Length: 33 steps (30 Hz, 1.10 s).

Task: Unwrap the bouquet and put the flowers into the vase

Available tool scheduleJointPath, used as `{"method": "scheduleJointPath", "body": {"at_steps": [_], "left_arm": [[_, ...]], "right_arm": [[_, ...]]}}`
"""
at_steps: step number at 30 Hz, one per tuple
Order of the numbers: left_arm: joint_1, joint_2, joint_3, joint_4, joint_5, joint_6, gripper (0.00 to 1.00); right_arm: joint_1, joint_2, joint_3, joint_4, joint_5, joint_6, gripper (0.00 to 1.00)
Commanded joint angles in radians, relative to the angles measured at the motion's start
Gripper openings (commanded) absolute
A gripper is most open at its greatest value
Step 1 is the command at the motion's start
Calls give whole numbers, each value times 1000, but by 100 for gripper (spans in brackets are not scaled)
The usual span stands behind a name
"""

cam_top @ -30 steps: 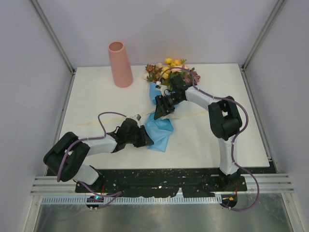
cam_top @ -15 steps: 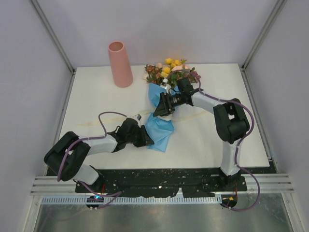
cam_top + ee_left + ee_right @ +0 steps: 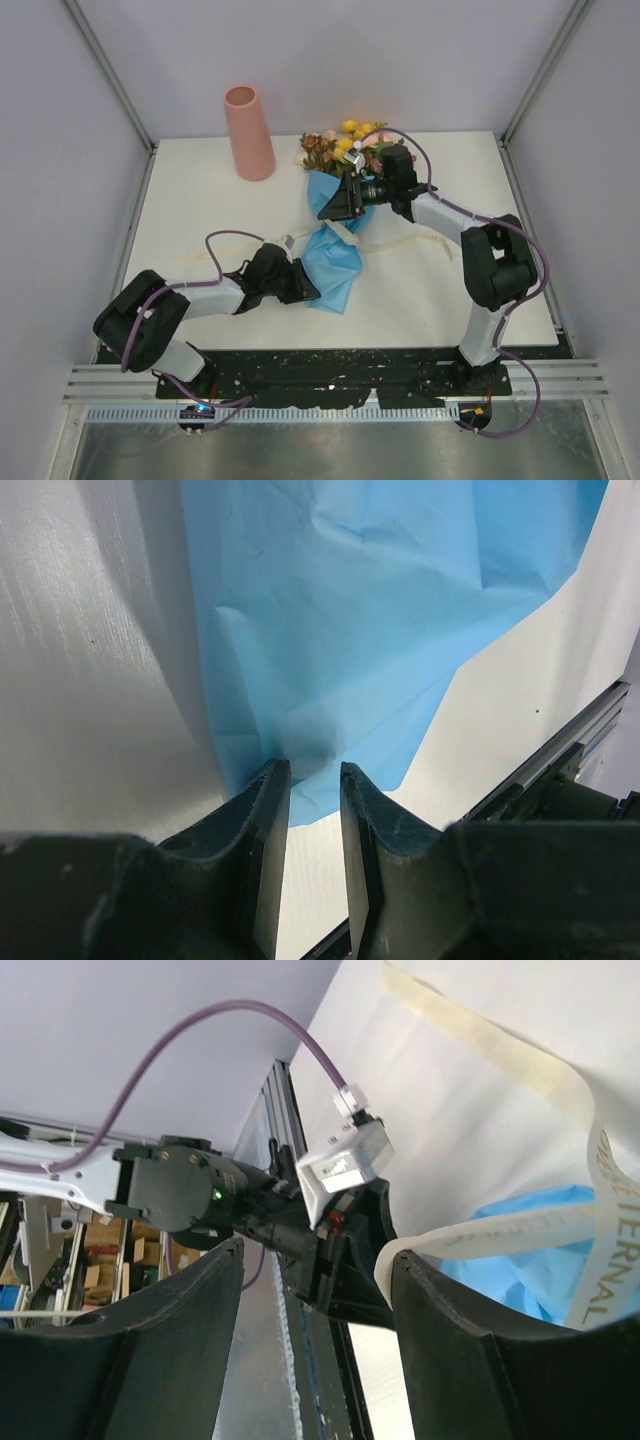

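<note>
A white-walled enclosure (image 3: 300, 50) with grey frame posts (image 3: 108, 68) is surrounding a matte white table (image 3: 190, 195), seen from above. The bouquet (image 3: 340, 170) is lying at the far middle of the table, partly undone. The flowers (image 3: 352, 143) are resting with their heads near the back edge. The blue paper (image 3: 335, 265) is trailing from them toward the near side, loosened and crumpled. The cream ribbon (image 3: 405, 240) is already untied and is lying slack across the table on both sides of the paper.

The right gripper (image 3: 328, 208) is hovering over the far part of the paper, just beside the flowers. Its jaws are standing wide apart and clamping nothing, though a printed length of ribbon (image 3: 600, 1170) is looping around one finger. The left gripper (image 3: 308, 290) is lying low at the paper's near edge. In its wrist view the gripper (image 3: 314, 768) is holding its jaws part open over the paper (image 3: 380, 630).

The vase (image 3: 249, 132) is standing upright at the far left, well apart from the flowers, with no stem showing in it.

Judged from this, the tie is off and the wrap is opening. Freeing the stems, which are hidden here, and carrying the flowers into the vase are remaining.

A black base plate (image 3: 330, 368) is running along the near edge, and shelving (image 3: 60, 1260) is showing outside the enclosure.
</note>
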Motion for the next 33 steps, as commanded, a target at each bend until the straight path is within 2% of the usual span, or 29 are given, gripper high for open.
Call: {"method": "scheduleJointPath", "body": {"at_steps": [1, 6, 8, 9, 12, 14, 18, 20, 21, 33], "left_arm": [[-6, 32, -1, -14, -46, 12, 31], [-9, 32, -3, -13, -48, 9, 31], [-11, 31, 0, -17, -49, 9, 31], [-11, 31, 0, -19, -49, 9, 31], [-11, 20, 0, -24, -52, 9, 31], [-11, 17, -1, -22, -55, 9, 31], [-15, 18, 3, -22, -54, 7, 31], [-18, 20, 6, -24, -54, 6, 31], [-21, 20, 5, -24, -55, 4, 31], [-23, 32, 6, -19, -61, 2, 31]], "right_arm": [[6, -82, -11, 237, -16, 183, 65], [6, -105, -28, 502, -5, 424, 62], [6, -115, -23, 512, 15, 441, 59], [6, -124, -20, 499, 26, 429, 57], [6, -139, -19, 298, 73, 275, 48], [7, -144, -49, 234, 101, 221, 47], [7, -154, -112, 288, 110, 236, 29], [6, -161, -108, 291, 118, 244, 15], [6, -167, -96, 289, 121, 244, 5], [6, -329, 158, 234, 271, 313, 5]]}}
